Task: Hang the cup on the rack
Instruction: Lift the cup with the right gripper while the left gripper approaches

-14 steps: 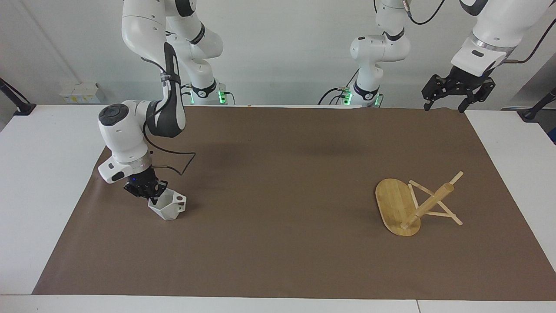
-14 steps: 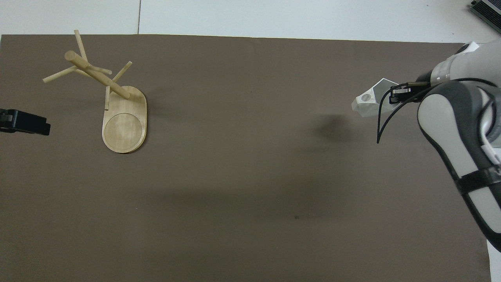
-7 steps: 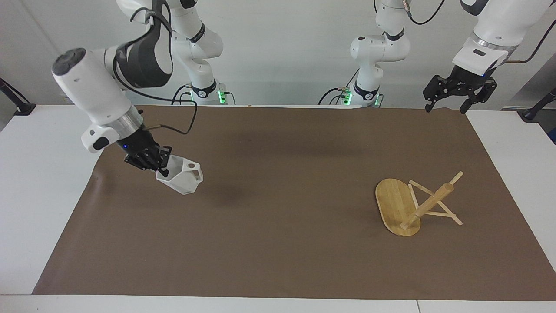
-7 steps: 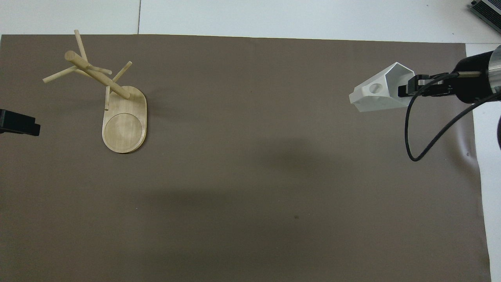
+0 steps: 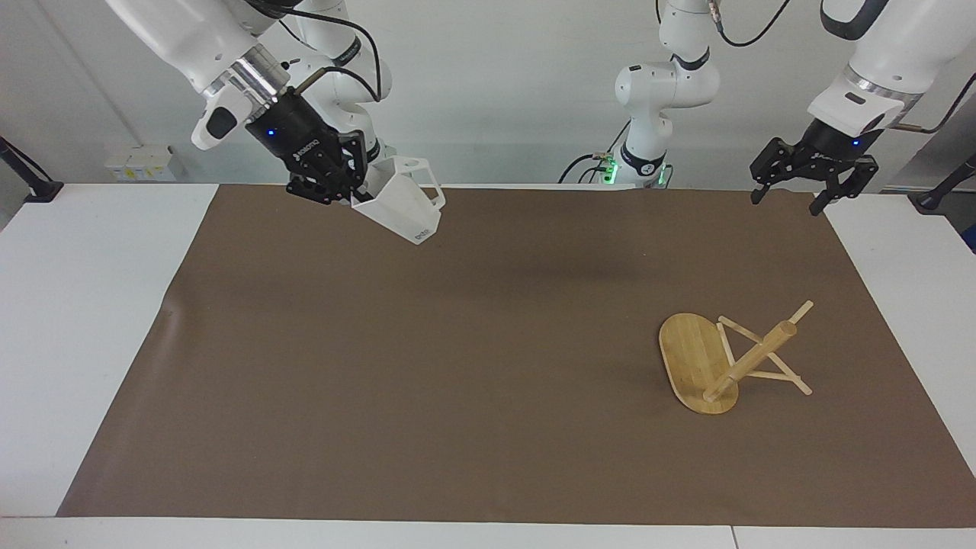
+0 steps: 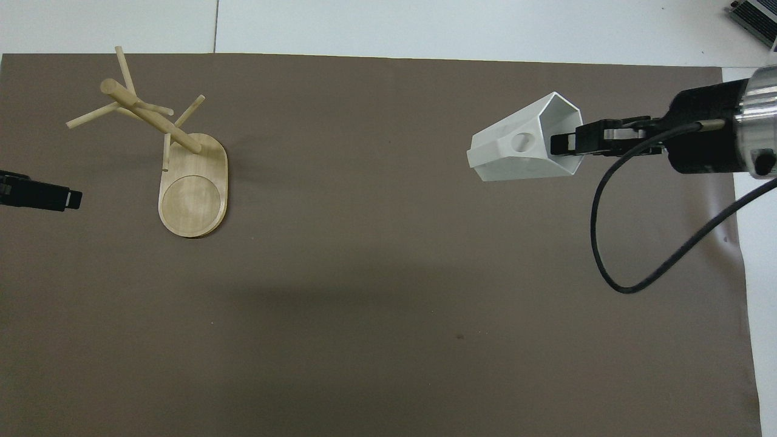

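My right gripper (image 5: 352,187) is shut on the rim of the white faceted cup (image 5: 402,204) and holds it high over the brown mat at the right arm's end, tilted, with the handle's round hole on top. In the overhead view the cup (image 6: 522,149) points away from the gripper (image 6: 564,142). The bamboo rack (image 5: 698,358) stands on its oval base at the left arm's end, its post (image 5: 751,358) slanting over with thin pegs sticking out; it also shows in the overhead view (image 6: 194,194). My left gripper (image 5: 789,183) waits open in the air over the mat's corner.
The brown mat (image 5: 488,381) covers most of the white table (image 5: 84,305). A black cable (image 6: 631,267) loops from the right wrist. Only the tip of the left gripper (image 6: 36,197) shows in the overhead view.
My right gripper has lifted the cup off the mat, raised it high and carried it toward the table's middle. The left gripper has barely moved. The rack has not moved.
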